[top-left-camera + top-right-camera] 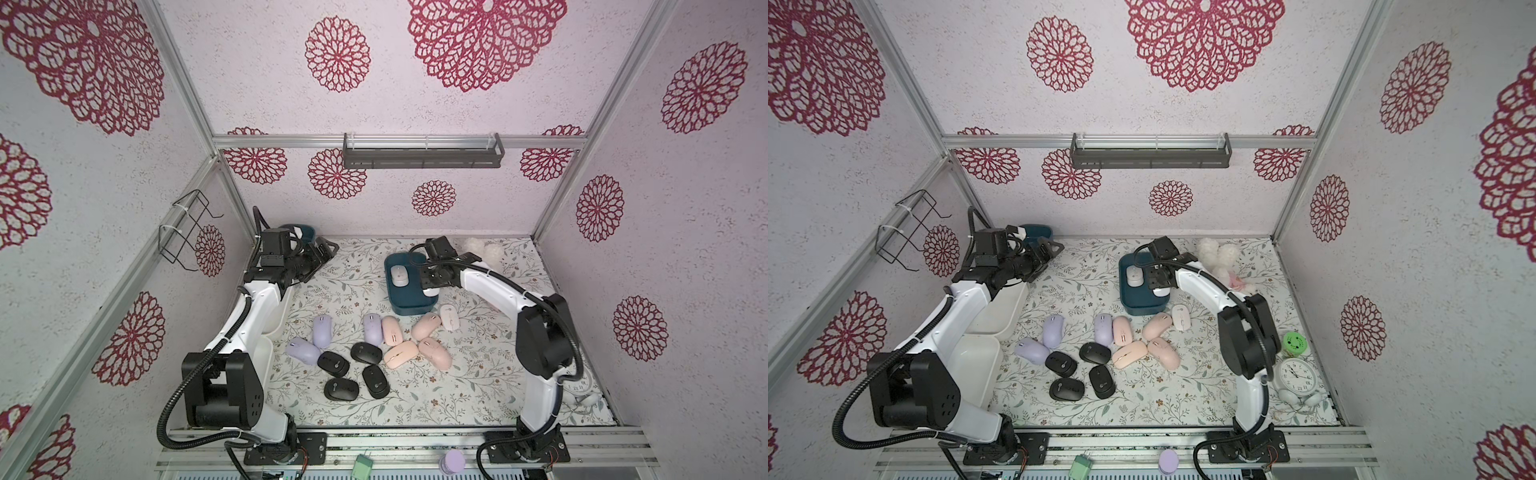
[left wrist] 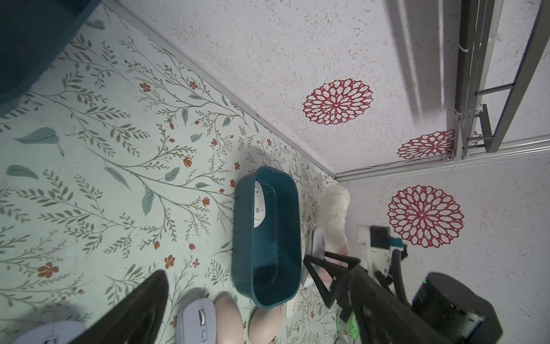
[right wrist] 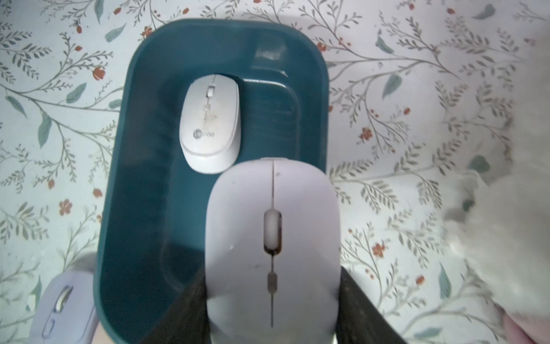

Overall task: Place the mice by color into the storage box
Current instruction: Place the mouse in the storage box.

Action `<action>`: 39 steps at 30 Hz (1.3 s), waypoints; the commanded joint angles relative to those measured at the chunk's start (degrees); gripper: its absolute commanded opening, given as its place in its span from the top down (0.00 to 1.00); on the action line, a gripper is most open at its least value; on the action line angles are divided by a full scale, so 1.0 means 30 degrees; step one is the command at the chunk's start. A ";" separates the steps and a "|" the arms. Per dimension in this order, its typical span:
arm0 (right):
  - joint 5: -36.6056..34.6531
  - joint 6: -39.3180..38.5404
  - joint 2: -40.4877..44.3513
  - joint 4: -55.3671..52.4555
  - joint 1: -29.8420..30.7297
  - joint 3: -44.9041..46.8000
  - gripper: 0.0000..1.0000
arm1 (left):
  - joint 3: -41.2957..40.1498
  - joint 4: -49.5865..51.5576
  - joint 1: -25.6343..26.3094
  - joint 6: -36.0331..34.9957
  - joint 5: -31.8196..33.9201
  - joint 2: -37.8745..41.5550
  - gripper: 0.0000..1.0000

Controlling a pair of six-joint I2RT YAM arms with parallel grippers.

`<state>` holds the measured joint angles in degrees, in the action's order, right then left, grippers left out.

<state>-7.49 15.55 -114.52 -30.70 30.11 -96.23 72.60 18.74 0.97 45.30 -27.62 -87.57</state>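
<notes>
Nearest the front, a metal rail [image 1: 415, 439] is carrying both arm bases. Beyond it, a cloth [image 1: 478, 374] printed with leafy twigs and small red flowers is covering the table. On it 4 black mice [image 1: 341, 389] are lying in a cluster, with 3 lilac mice [image 1: 323, 330] at their left and 4 peach-pink mice [image 1: 401, 354] at their right. A loose white mouse [image 1: 450, 316] is lying just beside the pink ones. 2 white bins [image 1: 984, 361] are sitting along the left edge.

Farther in, a teal storage box [image 1: 409, 309] is holding a second white mouse [image 1: 399, 275]. The right gripper [image 1: 431, 286] is pinching a pale mouse [image 3: 272, 247] by its sides over the box's right side. The left gripper [image 1: 322, 252] is hanging near the far left corner, jaws spread wide with nothing between them.

At the far right a plush toy [image 1: 1219, 257] is lying. Pale speckled walls [image 1: 374, 220] with crimson flower medallions are enclosing everything. A grey shelf [image 1: 422, 156] is hanging on the back one and a wire basket [image 1: 187, 226] on the left.
</notes>
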 commanded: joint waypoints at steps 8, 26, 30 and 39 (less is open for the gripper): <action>-0.2594 -0.1083 -0.6250 -0.3237 0.0048 -0.8721 0.47 | -0.0203 -0.0585 0.0117 0.0325 -0.0435 0.0022 0.03; -0.2475 -0.0266 -0.9914 -0.5089 -0.0280 -1.3445 0.44 | -0.0498 -0.1385 0.0143 0.0868 -0.1161 -0.0109 0.01; -0.2423 -0.0306 -1.0216 -0.5332 -0.0309 -1.3460 0.43 | -0.0527 -0.1419 0.0145 0.0928 -0.1189 -0.0108 0.01; -0.2714 -0.0099 -1.0434 -0.5291 -0.0320 -1.3437 0.41 | -0.0566 -0.1494 0.0145 0.0955 -0.1218 -0.0085 0.00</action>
<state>-13.96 13.96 -146.04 -45.36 29.67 -134.87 71.70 15.68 1.23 47.72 -30.79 -87.66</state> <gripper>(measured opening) 0.595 0.995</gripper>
